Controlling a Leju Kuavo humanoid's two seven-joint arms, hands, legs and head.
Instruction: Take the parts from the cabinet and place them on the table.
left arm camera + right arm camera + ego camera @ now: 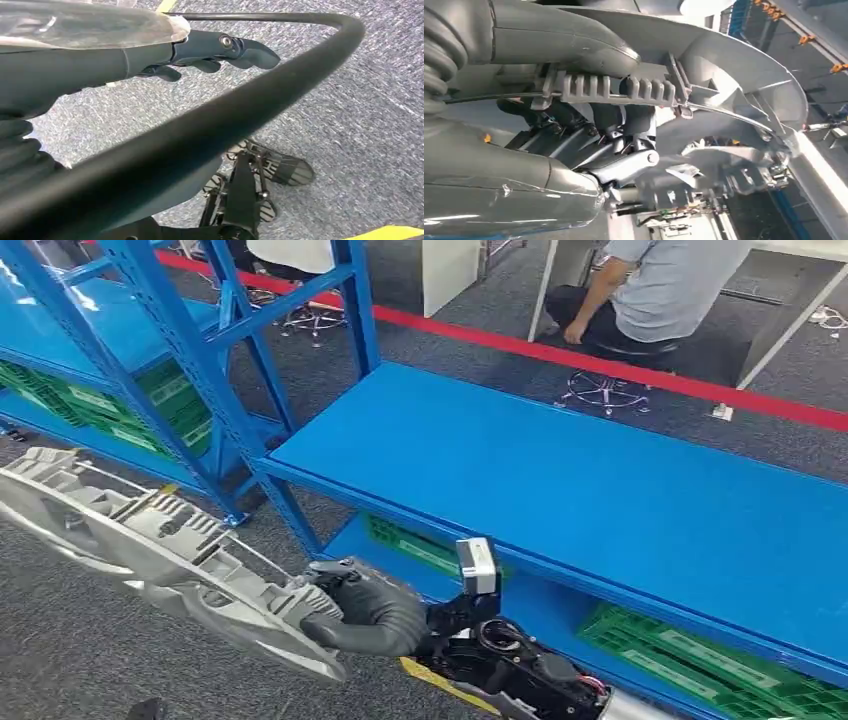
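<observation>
— Step in hand? Carrying: right hand [365, 615], fingers [639, 117] clamped on large grey ribbed plastic part [150, 540], near left, beside blue steel shelving [560, 470].
— Left hand [220, 50]? Loosely spread, holding nothing. Next, likely: turning toward a bench, setting down level.

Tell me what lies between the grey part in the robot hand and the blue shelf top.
In the head view, a stretch of grey carpet and the rack's blue upright post lie between the grey part, gripped by the right robot hand, and the blue shelf top.
</observation>
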